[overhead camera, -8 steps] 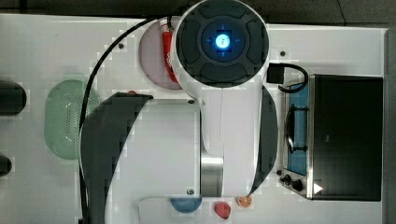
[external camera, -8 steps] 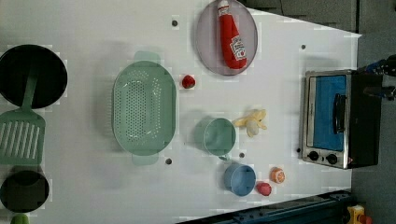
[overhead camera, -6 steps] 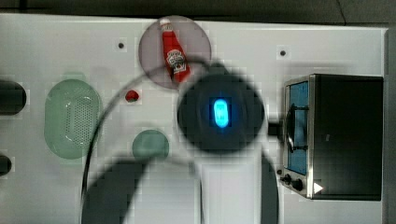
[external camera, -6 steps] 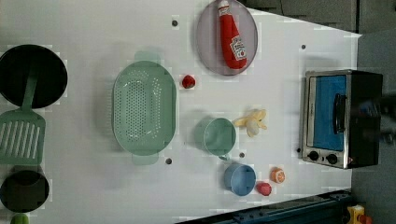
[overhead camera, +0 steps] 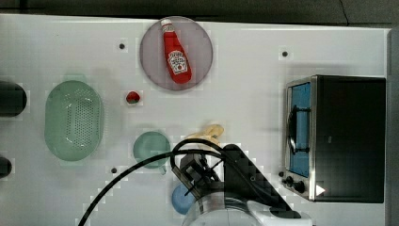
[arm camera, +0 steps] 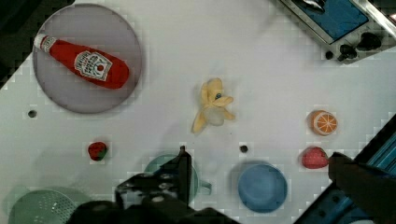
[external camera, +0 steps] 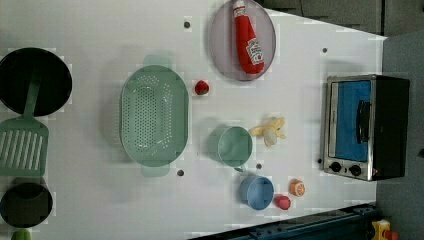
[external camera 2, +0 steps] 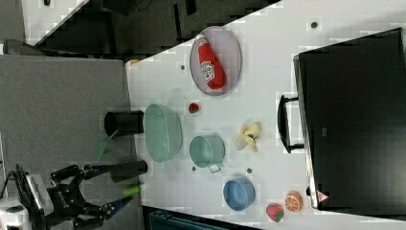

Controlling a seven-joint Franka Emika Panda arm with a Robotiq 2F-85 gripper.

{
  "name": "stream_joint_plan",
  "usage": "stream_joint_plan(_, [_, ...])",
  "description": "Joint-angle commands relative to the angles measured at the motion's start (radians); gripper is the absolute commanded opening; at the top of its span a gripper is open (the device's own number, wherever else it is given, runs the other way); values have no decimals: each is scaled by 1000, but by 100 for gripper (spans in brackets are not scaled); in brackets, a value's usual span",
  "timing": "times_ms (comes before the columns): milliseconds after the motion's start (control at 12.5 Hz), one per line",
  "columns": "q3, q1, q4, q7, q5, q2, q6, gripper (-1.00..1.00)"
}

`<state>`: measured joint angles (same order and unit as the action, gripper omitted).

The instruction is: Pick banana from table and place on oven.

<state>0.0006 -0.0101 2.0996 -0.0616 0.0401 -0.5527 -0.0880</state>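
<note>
We see the table (overhead camera: pixel 329 42) from straight overhead in the top view, oven (overhead camera: pixel 350 136) at three o'clock, the left view overhead too, the right view slanted from the oven's side, wrist view close above, all sharing the banana (arm camera: pixel 212 105).

Banana (overhead camera: pixel 209 131) — beside the arm (overhead camera: pixel 235 183)

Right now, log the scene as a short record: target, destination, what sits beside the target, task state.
target: banana, lying on the table, partly peeled
destination: oven, door shut, nothing on its top
beside target: green cup, apart from it; blue bowl and orange slice farther off
other items: ketchup bottle on a round plate; green colander
task state: banana not yet picked
</note>
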Motion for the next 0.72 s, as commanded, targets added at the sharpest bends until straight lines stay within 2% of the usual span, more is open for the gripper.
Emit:
stream_joint_plan(80, [-10,-18,68,-37,-22,144,-108,100])
stream_joint_plan(720, [-10,-18,250,-37,-22,413,-561,100])
